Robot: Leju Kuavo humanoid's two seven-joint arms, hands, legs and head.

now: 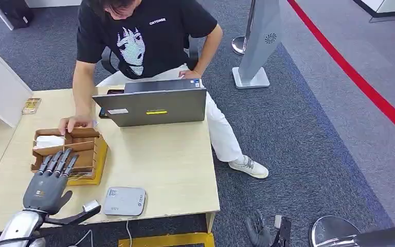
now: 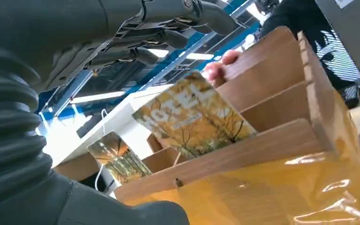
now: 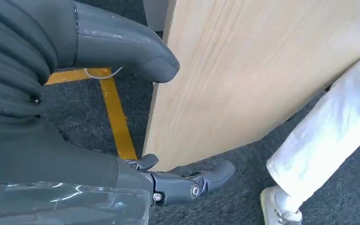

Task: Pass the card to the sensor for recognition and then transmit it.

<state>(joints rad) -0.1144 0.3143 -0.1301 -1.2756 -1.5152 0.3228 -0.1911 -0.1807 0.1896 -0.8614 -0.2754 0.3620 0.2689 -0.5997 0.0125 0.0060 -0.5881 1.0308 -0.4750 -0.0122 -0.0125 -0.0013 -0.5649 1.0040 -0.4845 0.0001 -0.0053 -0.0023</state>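
Desk [image 1: 175, 170] bears 1 slotted rack [image 1: 90, 149], 2 cards [image 2: 194, 115], 1 sensor [image 1: 124, 200], 1 laptop [image 1: 157, 105].

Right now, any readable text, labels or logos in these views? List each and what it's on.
"HOTEL": on the yellow tree-print card standing in the wooden card holder.
Small white chest print on the person's black T-shirt: too small to read.
Yellow and white stickers on the laptop lid: blurred, unreadable.
Marks on the grey sensor pad: too small to read.
Second card: no readable text.
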